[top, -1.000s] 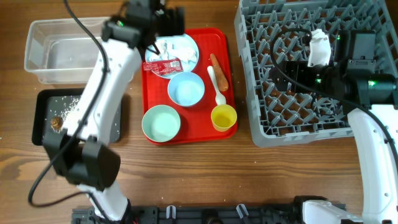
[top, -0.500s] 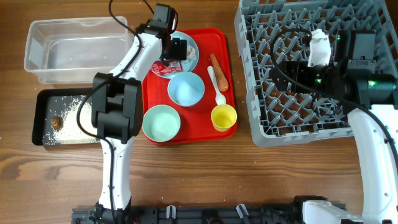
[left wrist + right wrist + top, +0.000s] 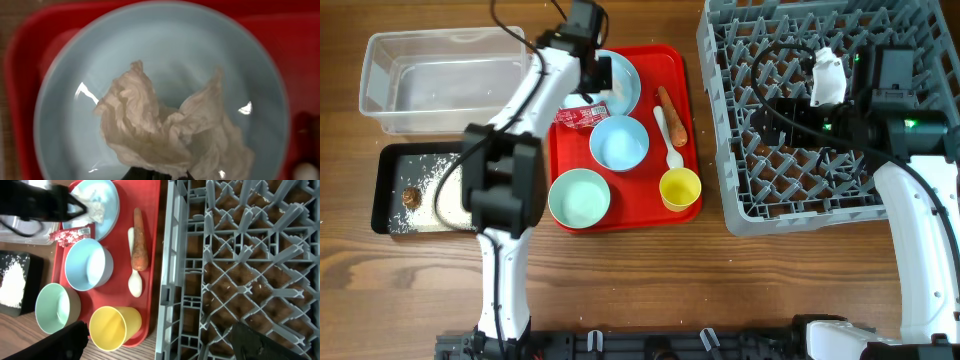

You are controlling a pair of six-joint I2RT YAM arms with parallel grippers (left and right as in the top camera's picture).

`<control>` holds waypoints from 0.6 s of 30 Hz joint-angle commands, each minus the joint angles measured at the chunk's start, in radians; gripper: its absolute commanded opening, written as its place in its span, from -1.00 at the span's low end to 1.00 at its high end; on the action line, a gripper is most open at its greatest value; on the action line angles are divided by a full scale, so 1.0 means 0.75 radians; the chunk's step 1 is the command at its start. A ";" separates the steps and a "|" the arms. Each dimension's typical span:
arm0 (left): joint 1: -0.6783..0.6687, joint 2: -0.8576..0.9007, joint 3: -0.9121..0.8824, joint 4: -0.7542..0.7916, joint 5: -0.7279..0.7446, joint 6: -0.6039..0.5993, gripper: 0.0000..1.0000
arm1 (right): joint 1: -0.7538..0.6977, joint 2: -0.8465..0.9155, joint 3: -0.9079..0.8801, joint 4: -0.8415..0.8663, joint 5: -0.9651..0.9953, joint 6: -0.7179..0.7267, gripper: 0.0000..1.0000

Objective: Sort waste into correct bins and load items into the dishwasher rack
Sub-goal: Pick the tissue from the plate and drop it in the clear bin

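Note:
My left gripper [image 3: 604,78] is down on the pale blue plate [image 3: 624,84] at the back of the red tray, shut on the crumpled white paper [image 3: 165,132], which fills the left wrist view above the plate [image 3: 65,105]. A red-and-white wrapper [image 3: 582,116], carrot [image 3: 672,102], white spoon [image 3: 668,138], pale blue bowl [image 3: 619,143], mint-green bowl [image 3: 579,197] and yellow cup [image 3: 680,188] lie on the tray. My right gripper [image 3: 167,342] hangs open and empty over the grey dishwasher rack [image 3: 800,170], near its left edge.
The clear tub [image 3: 440,62] stands at the back left. In front of it the black tray [image 3: 390,160] holds rice grains [image 3: 435,170] and a brown lump [image 3: 411,197]. The red tray [image 3: 650,215] sits close beside the rack.
The left arm swung down onto the plate and its jaws shut on the crumpled paper. The right arm barely shifted.

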 commanded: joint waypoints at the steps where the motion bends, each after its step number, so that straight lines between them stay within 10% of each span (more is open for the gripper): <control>1: 0.119 -0.362 0.081 -0.060 0.036 -0.091 -0.92 | 0.005 0.010 0.023 -0.006 0.009 -0.013 0.88; 10: 0.561 -0.343 0.078 -0.209 -0.045 -0.069 -0.92 | 0.005 0.010 0.023 -0.017 0.009 -0.008 0.87; 11: 0.594 -0.289 0.078 -0.225 -0.045 -0.070 -0.76 | 0.005 0.010 0.023 -0.016 0.009 -0.008 0.87; 14: 0.625 -0.172 0.078 -0.244 -0.039 -0.071 0.99 | 0.005 0.010 0.023 -0.017 0.009 -0.008 0.87; 18: 0.618 -0.198 0.086 -0.248 -0.034 -0.070 1.00 | 0.005 0.010 0.023 -0.017 0.009 -0.008 0.87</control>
